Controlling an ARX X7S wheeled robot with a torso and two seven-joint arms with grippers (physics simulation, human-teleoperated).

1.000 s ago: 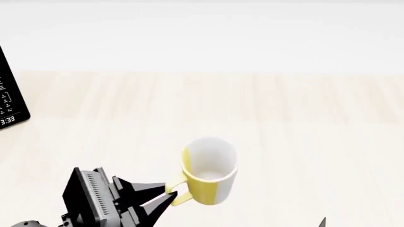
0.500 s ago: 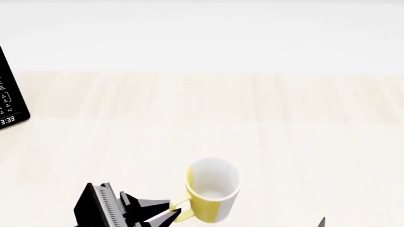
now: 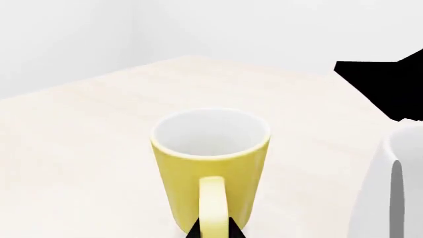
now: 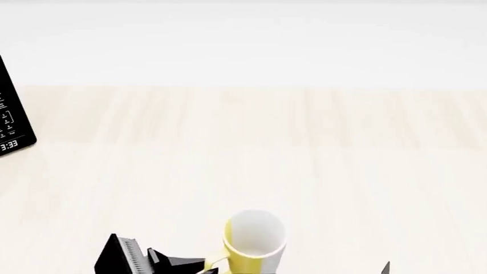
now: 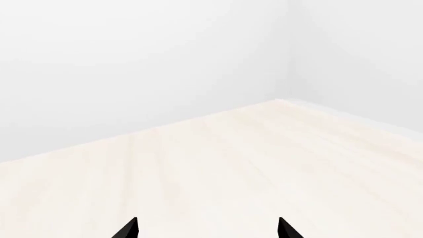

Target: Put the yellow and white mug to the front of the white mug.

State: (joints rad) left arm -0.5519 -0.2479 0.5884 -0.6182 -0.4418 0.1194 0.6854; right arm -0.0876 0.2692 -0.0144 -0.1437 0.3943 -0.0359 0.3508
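My left claw (image 4: 199,266) pinches the yellow loop handle of the yellow and white mug (image 4: 254,242), its dark tips pressed against either side of the loop. Over the last second the mug has travelled toward the near edge of the desk (image 4: 320,148): in the head view it sat about a third of the way up the frame, and now it sits low, with its base cut off by the frame's bottom edge. It is upright, its white inside facing up. I cannot tell whether it rests on the desk or hangs just above it.

In my left wrist view the white mug (image 3: 396,188) shows as a pale rounded wall near the yellow and white mug, with a gap of bare desk between them. The head view does not show the white mug at all. I judge that pulling the yellow one toward the near edge is carrying it to the white mug's front, though I cannot confirm the final spot from here.

My right claw (image 5: 206,229) is spread wide and holds nothing.

The desk is pale, lightly grained wood. A black device with white markings (image 4: 13,123) stands at its left edge. The walls are plain white.
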